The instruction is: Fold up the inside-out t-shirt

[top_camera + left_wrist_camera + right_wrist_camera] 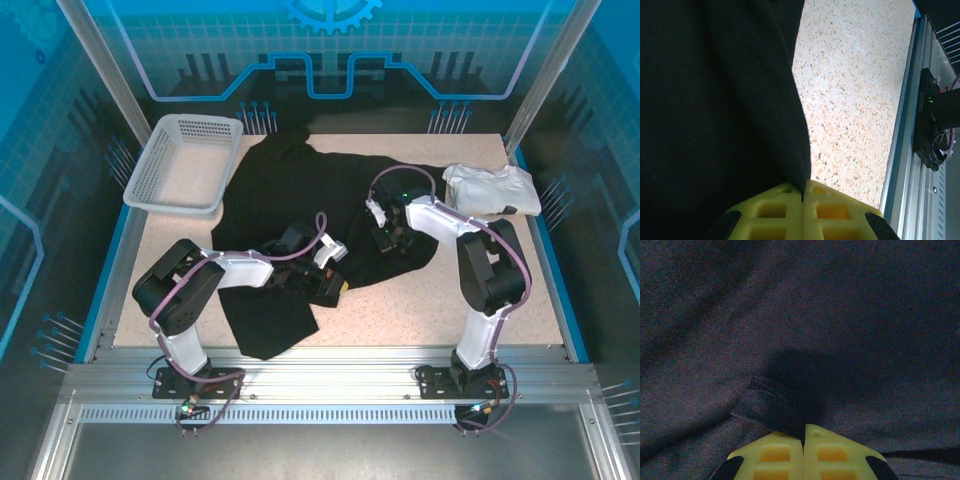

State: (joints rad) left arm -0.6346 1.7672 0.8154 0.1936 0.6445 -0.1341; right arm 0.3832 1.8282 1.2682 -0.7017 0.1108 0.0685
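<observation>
The black inside-out t-shirt (300, 190) lies spread over the middle of the table, one part reaching the near edge. My left gripper (335, 285) sits low at the shirt's near right edge and is shut on it. In the left wrist view the cloth edge (740, 100) runs down into the closed yellow fingertips (785, 207). My right gripper (387, 238) pinches the shirt's right part. In the right wrist view a stitched hem fold (765, 405) is pinched between closed fingertips (832, 450).
A white mesh basket (185, 163) stands at the back left. A folded white garment (490, 188) lies at the back right. Bare speckled tabletop (420, 300) shows at the near right, with the metal table rail (905, 150) beyond it.
</observation>
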